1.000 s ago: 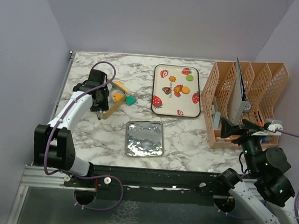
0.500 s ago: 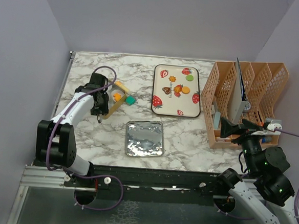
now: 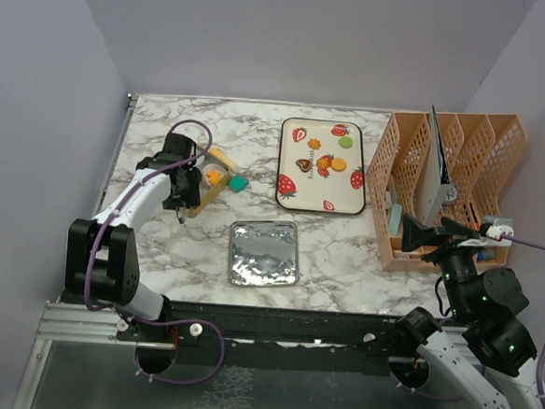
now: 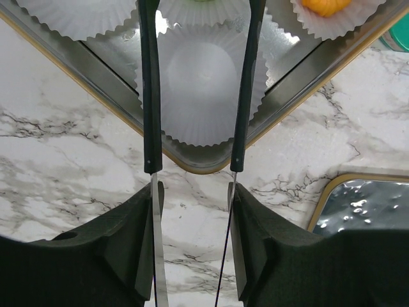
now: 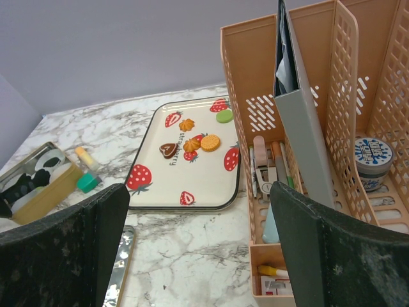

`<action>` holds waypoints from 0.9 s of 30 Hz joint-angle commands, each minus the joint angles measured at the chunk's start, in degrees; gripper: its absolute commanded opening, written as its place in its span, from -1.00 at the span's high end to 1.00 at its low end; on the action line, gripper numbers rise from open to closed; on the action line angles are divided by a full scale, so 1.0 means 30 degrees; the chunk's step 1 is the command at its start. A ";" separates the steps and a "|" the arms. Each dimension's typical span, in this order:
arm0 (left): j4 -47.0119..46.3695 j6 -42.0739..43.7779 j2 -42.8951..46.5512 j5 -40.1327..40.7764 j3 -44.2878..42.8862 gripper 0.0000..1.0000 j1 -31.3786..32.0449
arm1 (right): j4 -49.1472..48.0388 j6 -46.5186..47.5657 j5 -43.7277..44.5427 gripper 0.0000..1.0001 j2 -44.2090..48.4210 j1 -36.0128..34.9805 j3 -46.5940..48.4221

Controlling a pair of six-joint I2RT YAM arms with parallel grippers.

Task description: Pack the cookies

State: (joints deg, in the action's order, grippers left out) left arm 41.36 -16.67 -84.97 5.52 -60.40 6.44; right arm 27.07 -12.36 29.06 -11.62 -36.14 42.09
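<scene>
The cookies lie on a white strawberry-print tray (image 3: 287, 201): a green one (image 3: 346, 142), a brown heart (image 3: 302, 164) and orange ones (image 3: 337, 162). They also show in the right wrist view, with the brown heart (image 5: 169, 149) and a round orange one (image 5: 210, 142). My left gripper (image 3: 185, 198) (image 4: 193, 192) is half open, holding tweezers (image 4: 150, 96). Their black tips stand apart and empty over an empty white paper cup (image 4: 201, 89) in a gold-rimmed tin (image 4: 192, 163). Another cup holds an orange cookie (image 4: 326, 5). My right gripper (image 3: 411, 235) (image 5: 201, 256) is open and empty, beside the organizer.
A silver tin lid (image 3: 263, 253) lies at the table's front middle. A teal block (image 3: 238, 182) sits by the tin. An orange desk organizer (image 3: 442, 188) with a grey folder and pens stands at the right. Walls close in the left, back and right.
My left gripper has come down slightly over the tin in the last second and is still moving slowly. The right arm has not moved.
</scene>
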 commanded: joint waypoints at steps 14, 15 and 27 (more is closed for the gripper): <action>0.0159 -0.0388 0.2020 -0.0443 -0.1319 -0.01 0.0466 | -0.0117 0.0282 -0.0249 -1.00 -0.0141 0.0006 -0.0177; 0.0271 -0.0432 0.2129 -0.0482 -0.1514 0.00 0.0678 | -0.0117 0.0282 -0.0227 -1.00 -0.0141 0.0006 -0.0198; 0.0935 -0.1324 0.1600 -0.0485 -0.4284 0.14 0.4991 | -0.0095 0.0253 -0.0170 -1.00 -0.0064 0.0005 -0.0163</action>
State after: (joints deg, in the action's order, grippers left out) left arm 43.07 -19.14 -79.59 4.97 -69.54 16.75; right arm 27.05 -12.36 29.06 -11.62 -36.14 42.09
